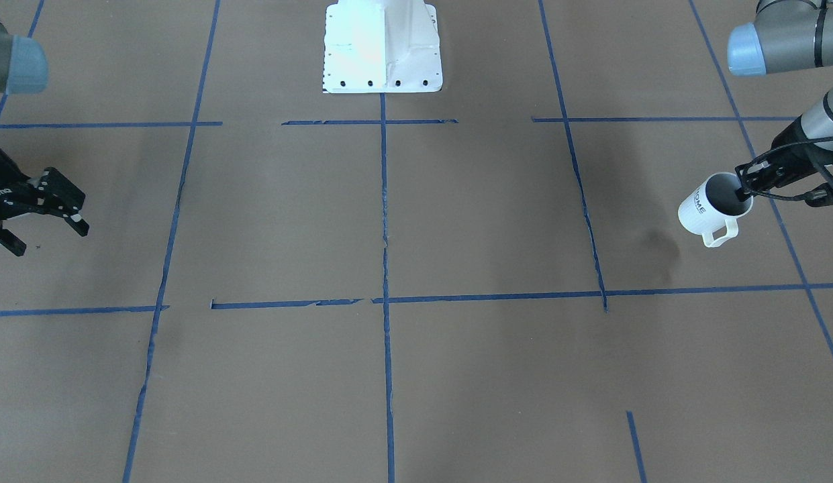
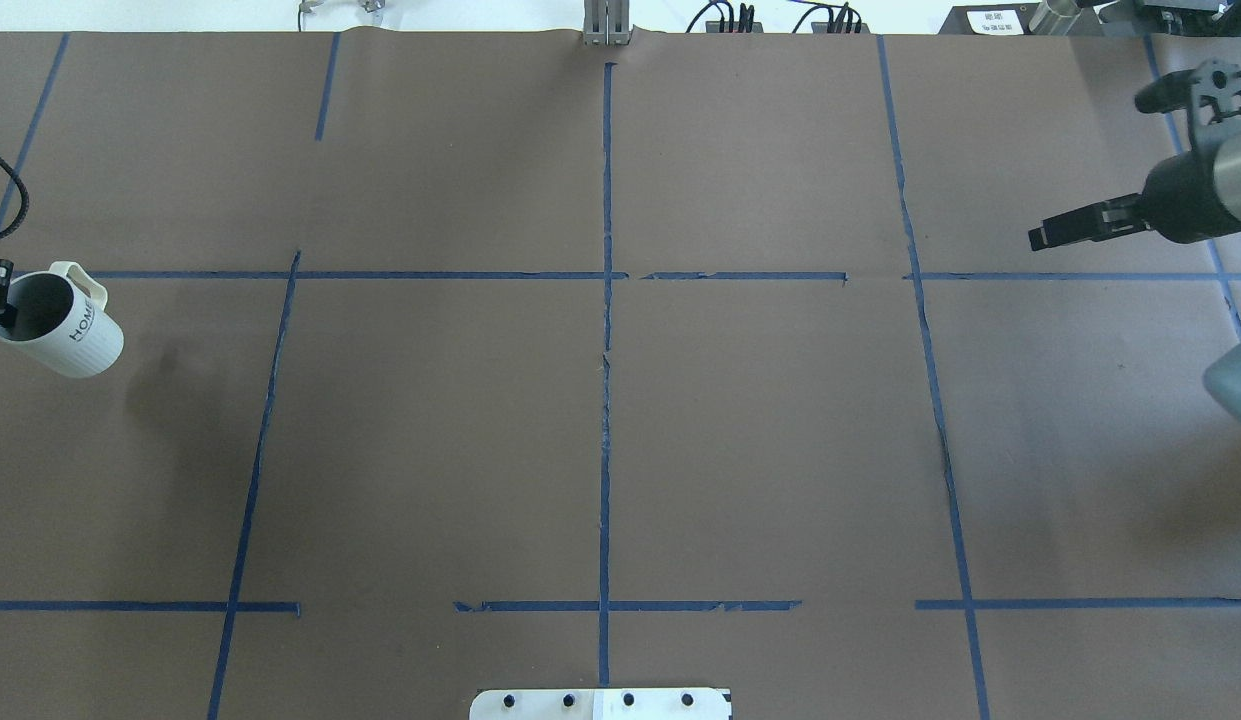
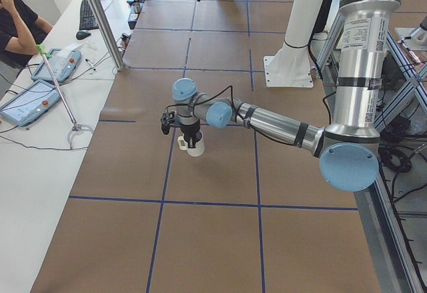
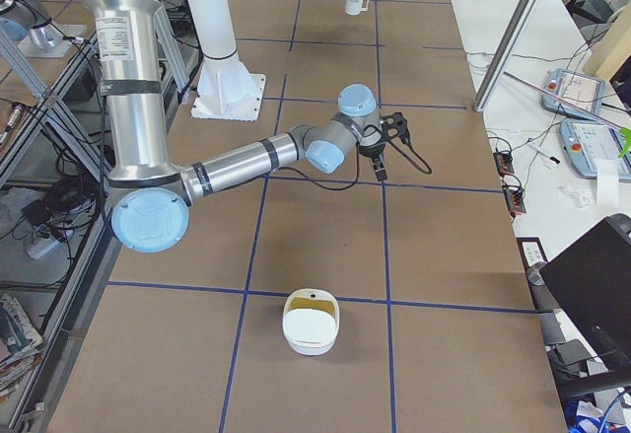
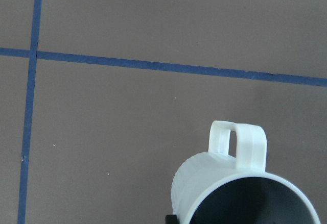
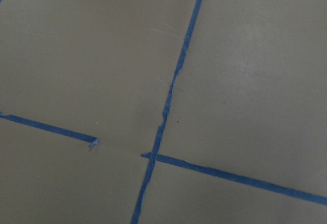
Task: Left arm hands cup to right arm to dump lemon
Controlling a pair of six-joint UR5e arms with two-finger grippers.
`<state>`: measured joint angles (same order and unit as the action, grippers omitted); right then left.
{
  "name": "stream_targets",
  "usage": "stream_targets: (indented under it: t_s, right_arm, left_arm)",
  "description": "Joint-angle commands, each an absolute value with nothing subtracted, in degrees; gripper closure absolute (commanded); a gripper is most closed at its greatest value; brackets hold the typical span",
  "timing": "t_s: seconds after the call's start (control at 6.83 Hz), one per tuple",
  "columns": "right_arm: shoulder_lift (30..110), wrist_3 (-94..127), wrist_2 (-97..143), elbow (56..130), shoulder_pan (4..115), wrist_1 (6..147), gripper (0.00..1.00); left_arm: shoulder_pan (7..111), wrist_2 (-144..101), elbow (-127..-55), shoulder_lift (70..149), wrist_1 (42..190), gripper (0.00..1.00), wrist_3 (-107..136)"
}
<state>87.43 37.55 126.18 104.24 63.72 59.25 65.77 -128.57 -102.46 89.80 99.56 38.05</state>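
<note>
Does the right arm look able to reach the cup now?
Probably not yet. The left tool holds the cup by its rim at the left end of the table; the open right tool sits at the opposite end. Nothing stands between them, only distance.

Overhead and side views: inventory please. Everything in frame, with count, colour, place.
cup: 1, white, dark inside, at the table's end on the robot's left
lemon: none visible
container: 1, white, on the table near the robot's right end
table: 1, brown, blue tape grid
pedestal: 1, white, robot-side edge
operator: 1, dark shirt, at the side bench
left end effector: 1, black, shut on the cup's rim
right end effector: 1, black, open, empty
</note>
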Motion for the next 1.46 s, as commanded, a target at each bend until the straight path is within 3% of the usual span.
stream_targets:
  t_s: [0.0, 0.88, 1.02, 1.17, 1.32]
  right_arm:
    - [91.05, 35.60, 132.43, 104.59, 67.58, 59.50, 0.00]
    - [91.05, 35.68, 132.89, 105.12, 67.59, 59.50, 0.00]
    - [91.05, 35.68, 132.89, 105.20, 67.59, 59.41, 0.00]
    - [91.05, 35.68, 132.89, 105.64, 67.50, 59.50, 0.00]
    - [91.05, 35.68, 132.89, 105.64, 67.50, 59.50, 0.00]
  left_arm:
    - [65.74, -129.02, -97.66, 86.49, 113.41, 1.00, 42.78]
    - [60.74, -133.59, -99.23, 84.47, 114.43, 1.00, 42.19]
    - [60.65, -133.59, -99.23, 84.11, 114.43, 0.96, 42.10]
    - [60.64, -133.59, -99.40, 83.94, 114.43, 0.72, 42.01]
    - [60.73, -133.59, -99.84, 83.94, 114.43, 0.01, 42.01]
